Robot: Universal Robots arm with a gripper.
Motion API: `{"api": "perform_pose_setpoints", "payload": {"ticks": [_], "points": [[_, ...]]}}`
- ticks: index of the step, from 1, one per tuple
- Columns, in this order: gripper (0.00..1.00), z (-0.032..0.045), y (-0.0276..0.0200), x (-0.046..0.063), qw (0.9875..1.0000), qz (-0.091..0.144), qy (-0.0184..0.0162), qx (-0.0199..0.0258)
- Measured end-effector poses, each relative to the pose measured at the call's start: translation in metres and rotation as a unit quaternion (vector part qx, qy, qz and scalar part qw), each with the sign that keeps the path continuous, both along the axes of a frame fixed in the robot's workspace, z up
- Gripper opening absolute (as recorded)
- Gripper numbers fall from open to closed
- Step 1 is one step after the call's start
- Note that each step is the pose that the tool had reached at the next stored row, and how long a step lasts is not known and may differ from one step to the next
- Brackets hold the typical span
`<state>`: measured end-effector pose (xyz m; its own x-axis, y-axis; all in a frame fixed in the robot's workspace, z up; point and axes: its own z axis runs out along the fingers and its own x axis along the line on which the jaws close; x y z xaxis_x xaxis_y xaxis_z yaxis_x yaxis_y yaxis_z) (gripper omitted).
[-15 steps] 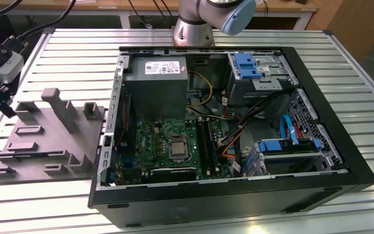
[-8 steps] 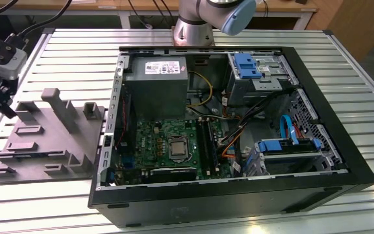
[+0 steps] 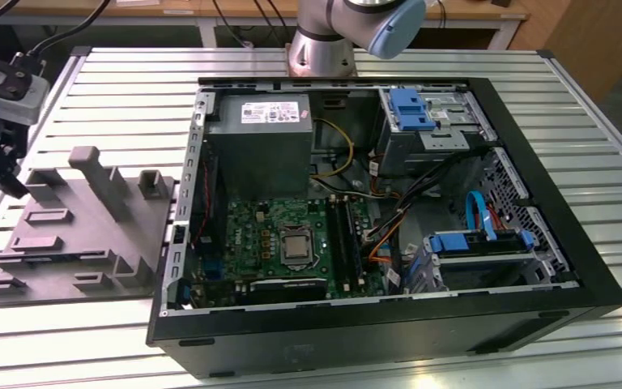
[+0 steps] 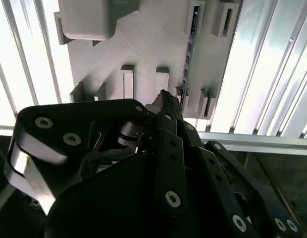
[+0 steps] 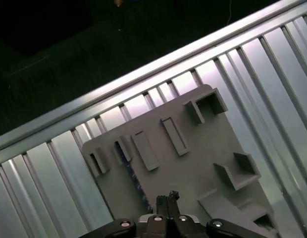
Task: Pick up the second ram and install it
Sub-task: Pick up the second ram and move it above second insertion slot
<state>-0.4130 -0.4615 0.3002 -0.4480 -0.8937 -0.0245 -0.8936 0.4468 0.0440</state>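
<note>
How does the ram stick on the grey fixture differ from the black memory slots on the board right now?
The second ram is dark blue; the memory slots are black. The ram stands on edge in the grey fixture outside the case; the slots lie on the motherboard inside it. Both are long and narrow.

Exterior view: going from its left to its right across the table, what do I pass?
First the gripper → grey holder tray → grey power supply → upper blue drive bracket → computer case's right wall. The motherboard is left out, as it shares the power supply's span.
</note>
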Motion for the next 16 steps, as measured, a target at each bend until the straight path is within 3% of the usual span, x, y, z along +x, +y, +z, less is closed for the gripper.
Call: {"api": "perform_pose_setpoints", "payload": {"ticks": [4, 7, 11, 16], "points": [[0.10, -0.0015, 0.0000, 0.0000, 0.9993, 0.037, 0.0000, 0.0000], [0.10, -0.0025, 0.0000, 0.0000, 0.9980, 0.064, 0.0000, 0.0000], [0.10, -0.0040, -0.0001, 0.0000, 0.9950, 0.100, 0.0000, 0.0000], [0.10, -0.0054, 0.0000, 0.0000, 0.9896, 0.144, 0.0001, -0.0002]]}}
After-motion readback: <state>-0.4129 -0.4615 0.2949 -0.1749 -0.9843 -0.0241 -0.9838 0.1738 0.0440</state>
